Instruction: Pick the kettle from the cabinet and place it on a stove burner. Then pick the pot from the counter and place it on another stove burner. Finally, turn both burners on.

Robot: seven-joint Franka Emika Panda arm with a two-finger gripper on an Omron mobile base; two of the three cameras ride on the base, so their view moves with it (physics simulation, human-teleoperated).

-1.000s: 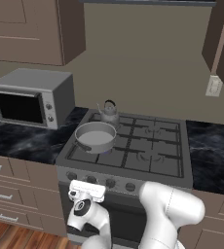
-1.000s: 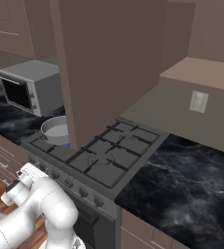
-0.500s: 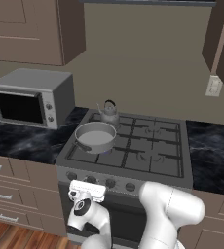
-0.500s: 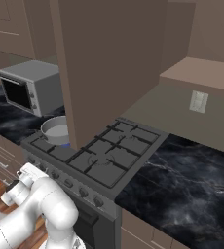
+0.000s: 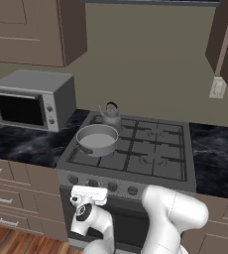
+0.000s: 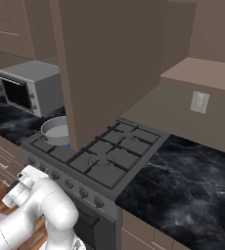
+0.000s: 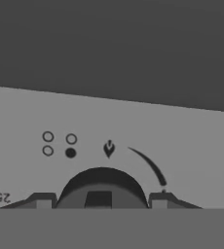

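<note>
Kettle (image 5: 110,115) sits on rear-left burner, pot (image 5: 96,140) at its 6 o'clock on front-left grate. From right, pot (image 6: 56,131) half hidden by cabinet door. Gripper (image 7: 101,200) straddles knob (image 7: 102,187), fingertips apparently just apart; grasp unconfirmed. Could slip off if turned unclamped.

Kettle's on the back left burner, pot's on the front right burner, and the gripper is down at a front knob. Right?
Not quite. The pot sits on the front left burner, directly before the kettle, as the left base view shows. The gripper is indeed at a front knob.
</note>
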